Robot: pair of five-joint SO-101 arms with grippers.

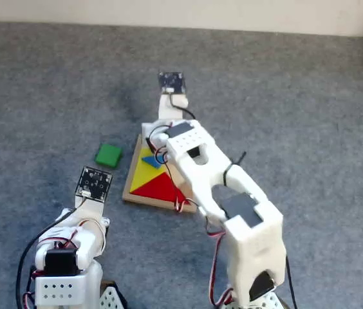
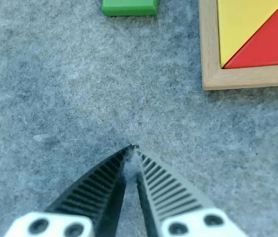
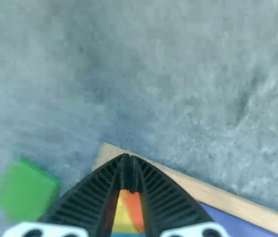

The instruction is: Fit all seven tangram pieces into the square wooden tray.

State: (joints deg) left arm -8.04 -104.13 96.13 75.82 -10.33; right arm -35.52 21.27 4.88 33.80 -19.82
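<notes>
The square wooden tray (image 1: 130, 193) lies mid-table with a yellow triangle (image 1: 147, 175), a red triangle (image 1: 163, 188) and a small blue piece (image 1: 149, 161) in it; the right arm covers its far half. A green square piece (image 1: 109, 155) lies on the carpet just left of the tray. My right gripper (image 3: 127, 157) is shut, its tips over the tray's far left corner (image 3: 108, 149), with an orange piece (image 3: 133, 207) below it. My left gripper (image 2: 131, 147) is shut and holds nothing, low over bare carpet short of the green square (image 2: 129, 6) and the tray's near corner (image 2: 210, 64).
Grey carpet covers the whole table. The right arm (image 1: 220, 187) stretches across the tray from the front right. The left arm's base (image 1: 65, 264) stands at the front left. Open carpet lies to the left and right of the tray.
</notes>
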